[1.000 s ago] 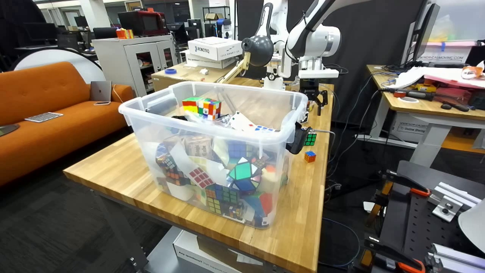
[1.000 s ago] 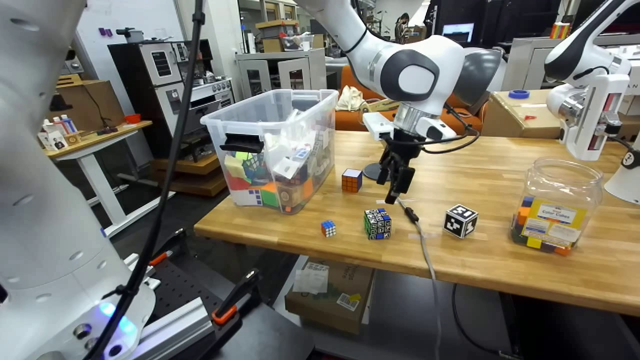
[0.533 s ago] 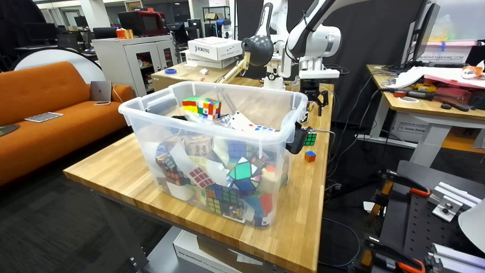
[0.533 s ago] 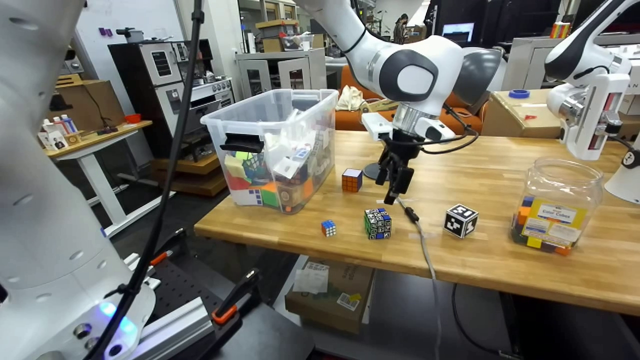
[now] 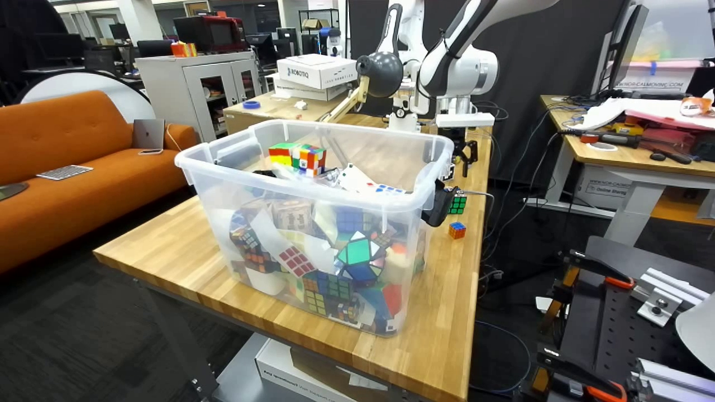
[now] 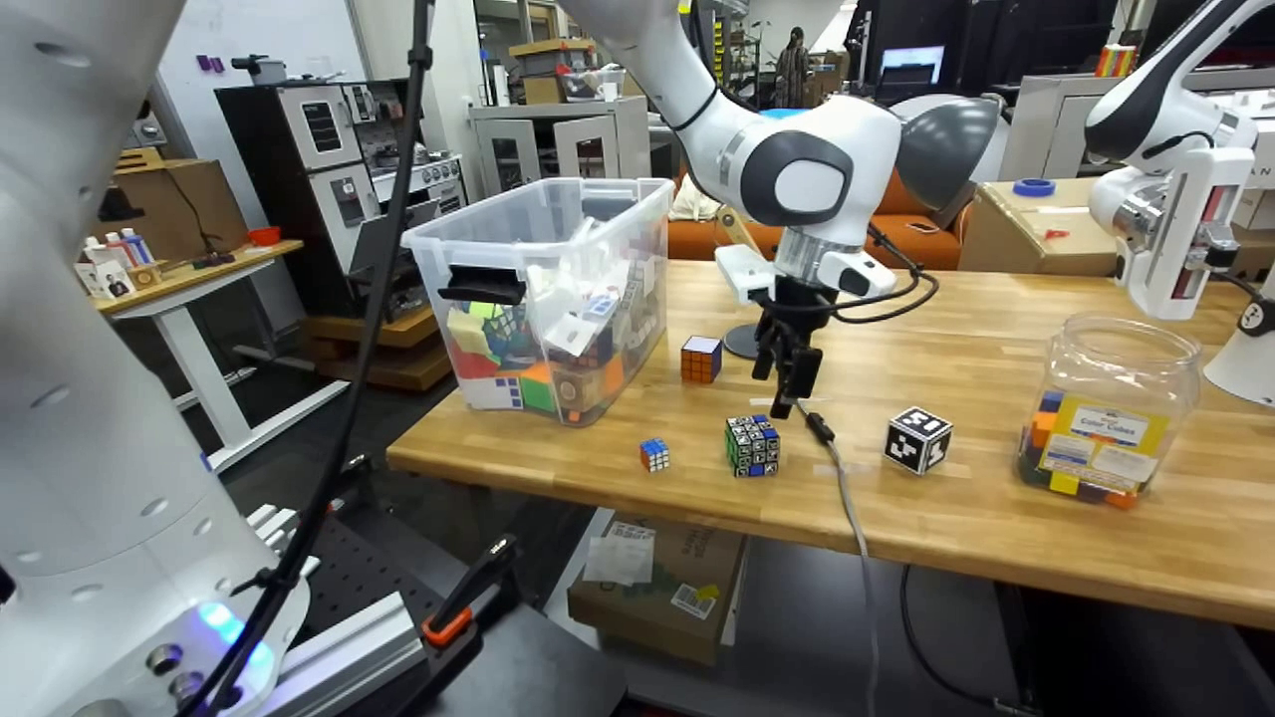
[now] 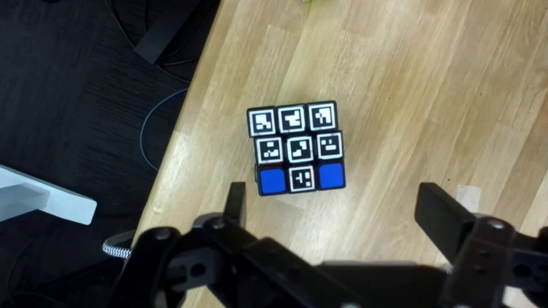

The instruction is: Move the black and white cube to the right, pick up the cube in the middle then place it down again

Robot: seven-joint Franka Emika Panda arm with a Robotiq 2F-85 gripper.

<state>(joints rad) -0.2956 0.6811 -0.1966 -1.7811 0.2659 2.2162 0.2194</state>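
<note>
Gripper [image 7: 333,196], one: fingers apart, hung above the table [image 6: 996,339] near the patterned puzzle cube [image 7: 298,148] (the middle one, we judge), presumably to straddle it. Black and white cube [image 6: 918,440], one: on the table, well apart, leaving, we think, grasping room.

The table [image 6: 981,368] is wood, the bin [image 5: 301,191] plastic, fingers [image 7: 443,218] matt.

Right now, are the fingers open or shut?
Open: in the wrist view the fingers stand wide apart with nothing gripped; the patterned cube rests on the table.
</note>
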